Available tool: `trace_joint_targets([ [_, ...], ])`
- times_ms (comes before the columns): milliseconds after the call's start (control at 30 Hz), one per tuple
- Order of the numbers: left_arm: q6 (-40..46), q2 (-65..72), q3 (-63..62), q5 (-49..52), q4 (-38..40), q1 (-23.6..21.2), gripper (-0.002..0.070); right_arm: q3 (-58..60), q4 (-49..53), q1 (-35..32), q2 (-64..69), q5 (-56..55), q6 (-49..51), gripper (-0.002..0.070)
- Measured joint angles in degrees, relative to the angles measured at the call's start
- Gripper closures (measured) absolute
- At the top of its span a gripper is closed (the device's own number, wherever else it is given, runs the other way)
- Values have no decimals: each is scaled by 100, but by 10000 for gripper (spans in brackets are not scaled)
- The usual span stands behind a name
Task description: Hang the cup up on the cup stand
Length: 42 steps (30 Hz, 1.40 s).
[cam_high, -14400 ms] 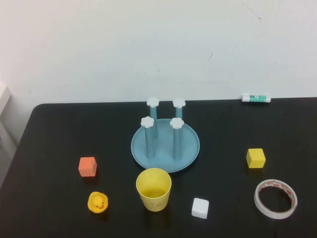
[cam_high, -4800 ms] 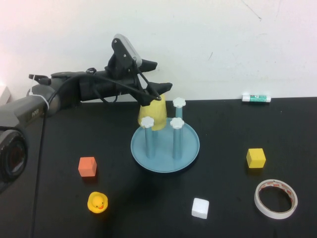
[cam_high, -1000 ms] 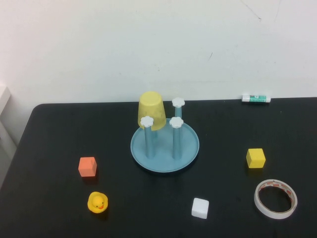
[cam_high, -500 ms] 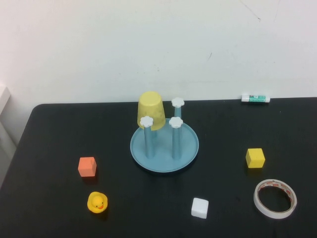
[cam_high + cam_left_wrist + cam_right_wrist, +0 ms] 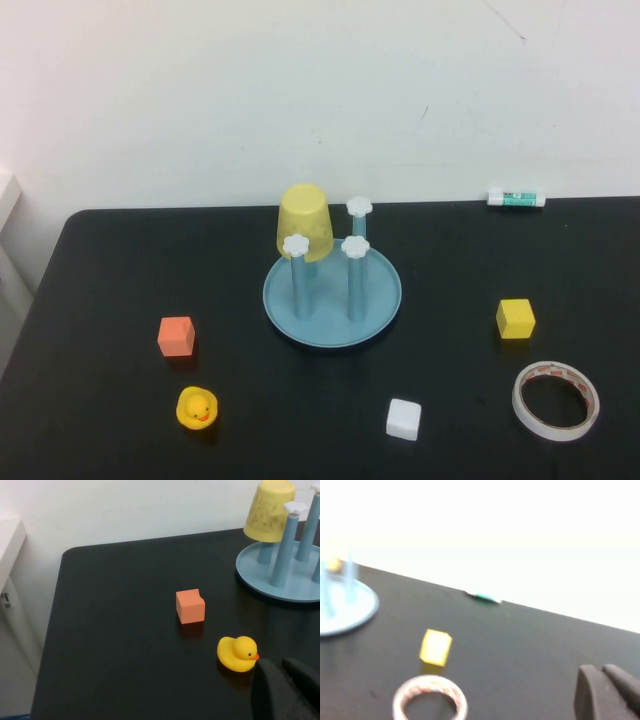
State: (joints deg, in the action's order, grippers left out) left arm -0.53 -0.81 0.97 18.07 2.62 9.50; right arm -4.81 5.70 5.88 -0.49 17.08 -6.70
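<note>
Near the table's back edge, centre, the cup (image 5: 304,222) sits upside down over the back-left post of the cup stand (image 5: 332,300), unchanged over the last second, arm gone, so hanging looks done. Left gripper (image 5: 287,687) near the duck (image 5: 237,653) and right gripper (image 5: 607,692) near the tape roll (image 5: 430,698) both look closed, empty. No readable writing.

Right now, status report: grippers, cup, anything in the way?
Left gripper shut, parked near duck. Right gripper shut, still moving. Cup inverted on cup stand post. Nothing obstructing.
</note>
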Motion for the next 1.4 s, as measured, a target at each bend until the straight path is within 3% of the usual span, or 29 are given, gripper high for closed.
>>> trace_joint_targets([
  [100, 0, 0, 0, 0, 0, 0, 676, 407, -23, -501, -20, -89, 0, 676],
  [433, 0, 0, 0, 0, 0, 0, 676, 615, -36, -1075, -20, 166, 11, 676],
  [700, -9, 0, 0, 0, 0, 0, 676, 595, 26, -1118, -20, 260, 605, 676],
  [1400, -9, 0, 0, 0, 0, 0, 676, 582, 84, -1061, -20, 305, 631, 676],
])
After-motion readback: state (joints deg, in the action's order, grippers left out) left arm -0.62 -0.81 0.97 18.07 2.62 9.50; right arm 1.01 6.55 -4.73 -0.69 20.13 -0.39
